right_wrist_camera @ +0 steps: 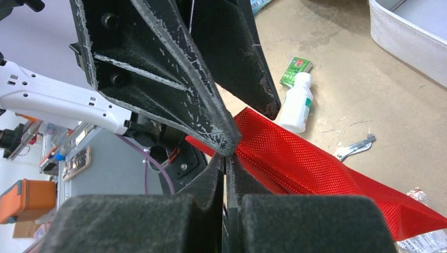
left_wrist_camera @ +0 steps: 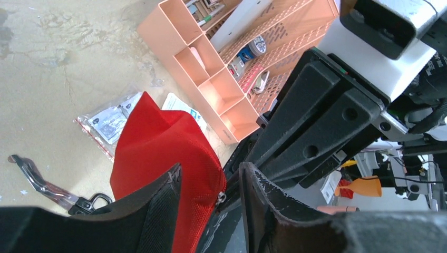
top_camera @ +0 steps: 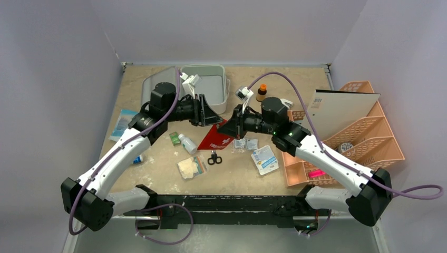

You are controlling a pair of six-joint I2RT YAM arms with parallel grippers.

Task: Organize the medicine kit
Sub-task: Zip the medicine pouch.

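we log the medicine kit [top_camera: 210, 89] at the table's far edge: pale grey tub (rounded corners), lid hinged open to its left. left gripper [left_wrist_camera: 211, 168] is closing on the red pouch [top_camera: 215, 138], right gripper pinches it.

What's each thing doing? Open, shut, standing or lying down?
medicine kit, open, lid laid back
red pouch, one end lifted up
left tool, closing on red pouch
right tool, shut on red pouch
white bottle, lying down
brown bottle, upright, capped
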